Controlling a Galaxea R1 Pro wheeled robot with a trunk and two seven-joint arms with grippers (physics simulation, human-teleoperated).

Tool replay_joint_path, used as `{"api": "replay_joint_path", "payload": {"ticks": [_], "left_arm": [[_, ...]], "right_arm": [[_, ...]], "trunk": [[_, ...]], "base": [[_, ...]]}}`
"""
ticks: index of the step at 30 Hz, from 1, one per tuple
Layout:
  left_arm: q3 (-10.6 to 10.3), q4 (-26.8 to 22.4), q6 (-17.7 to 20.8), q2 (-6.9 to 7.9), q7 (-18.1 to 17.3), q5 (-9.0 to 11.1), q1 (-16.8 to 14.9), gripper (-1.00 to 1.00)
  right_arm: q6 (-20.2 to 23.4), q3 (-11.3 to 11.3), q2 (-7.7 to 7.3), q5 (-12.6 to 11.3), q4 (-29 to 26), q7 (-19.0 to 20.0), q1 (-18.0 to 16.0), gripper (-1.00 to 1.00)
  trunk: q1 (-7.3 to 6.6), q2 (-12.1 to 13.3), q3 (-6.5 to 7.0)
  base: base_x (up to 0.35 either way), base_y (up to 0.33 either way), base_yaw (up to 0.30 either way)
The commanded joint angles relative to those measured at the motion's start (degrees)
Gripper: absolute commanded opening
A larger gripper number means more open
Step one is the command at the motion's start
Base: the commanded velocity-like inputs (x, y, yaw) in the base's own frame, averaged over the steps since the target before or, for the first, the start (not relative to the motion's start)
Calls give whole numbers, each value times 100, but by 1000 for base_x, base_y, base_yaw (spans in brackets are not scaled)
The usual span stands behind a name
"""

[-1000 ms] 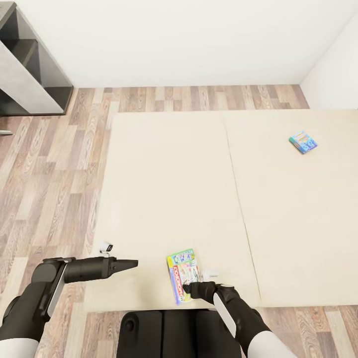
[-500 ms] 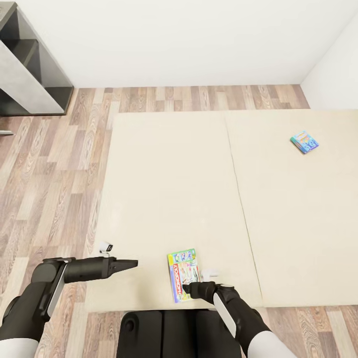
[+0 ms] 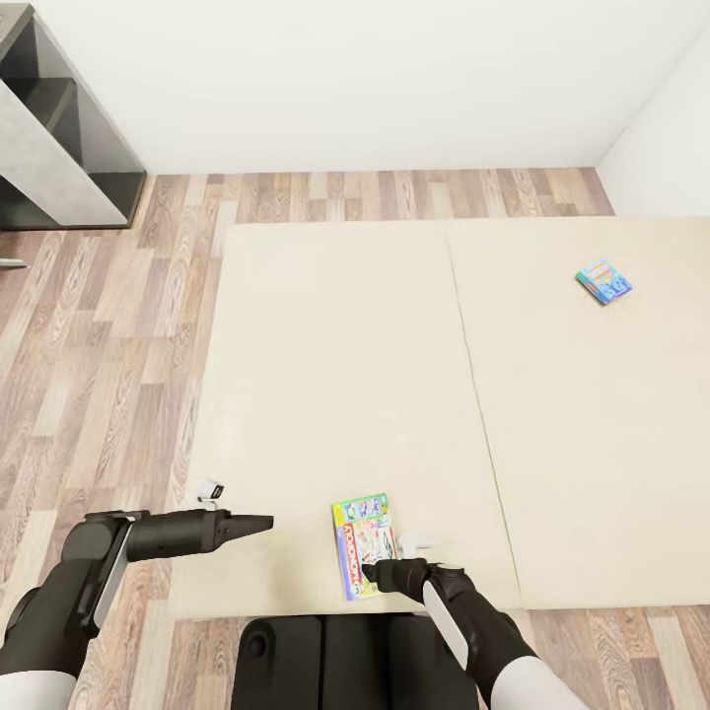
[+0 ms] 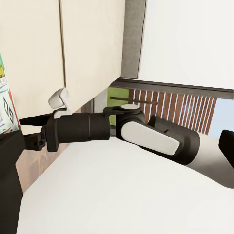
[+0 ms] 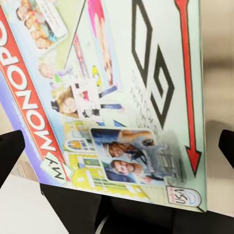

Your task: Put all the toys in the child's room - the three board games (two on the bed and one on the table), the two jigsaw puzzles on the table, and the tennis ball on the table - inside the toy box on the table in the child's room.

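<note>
left gripper [image 3: 258, 522] hovering over near-left edge of bed [image 3: 325, 375], same spot as 1 s ago, jaws wide open, nothing held. right gripper [image 3: 369, 572] also unmoved at near end of monopoly board game [image 3: 362, 545], lying flat on mattress by near edge; fingers [image 5: 9, 151] apart either side of box in wrist view, not clamped. practically no change, so grasp prob still pending; 2nd board game [image 3: 603, 282] well apart on far right half, untouched.

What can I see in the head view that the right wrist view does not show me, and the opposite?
Head view: most of the bed, a second board game on its far right side, the left gripper and the wood floor. Right wrist view: the lid print up close, with the word Monopoly and a red arrow. Both: the near board game at the right gripper.
</note>
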Motion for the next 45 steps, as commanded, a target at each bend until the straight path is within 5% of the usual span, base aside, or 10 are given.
{"api": "replay_joint_path", "payload": {"ticks": [1,45], "left_arm": [[-1,-2,61,2,-23,-5,-1,100],[-1,-2,61,4,-23,-5,-1,100]], "right_arm": [[29,4,-2,-16,-8,1,-1,100],[29,4,-5,-18,-8,1,-1,100]], "trunk": [[3,-8,-6],[3,-8,-6]], "base": [[0,0,0],[0,25,13]]}}
